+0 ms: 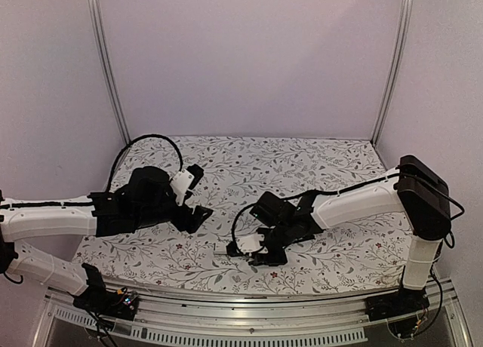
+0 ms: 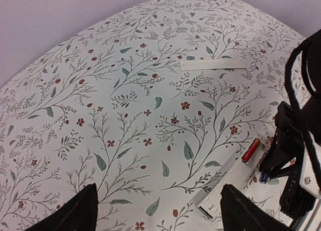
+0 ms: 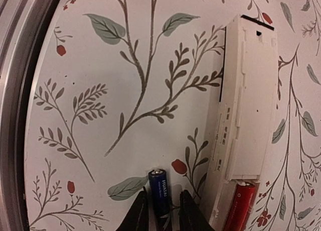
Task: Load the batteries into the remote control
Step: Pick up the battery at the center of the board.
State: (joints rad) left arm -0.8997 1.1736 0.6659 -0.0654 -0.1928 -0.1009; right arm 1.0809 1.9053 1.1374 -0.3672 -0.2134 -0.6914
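The white remote control (image 3: 251,90) lies back-up on the flowered cloth, its battery bay uncovered. A red-orange battery (image 3: 241,206) sits in the bay's near end. The dark blue-black battery (image 3: 160,191) lies on the cloth just in front of the remote. My right gripper (image 3: 163,211) straddles this battery; its fingers are narrow but a gap still shows on the remote's side. From the left wrist the remote (image 2: 235,176) and red battery (image 2: 251,150) show at lower right. My left gripper (image 2: 158,211) hangs wide open over bare cloth, holding nothing.
A flat white strip (image 2: 213,64), likely the battery cover, lies farther back on the cloth. The metal rail (image 3: 15,90) of the table's near edge runs close to the dark battery. The right arm (image 1: 355,200) reaches in from the right.
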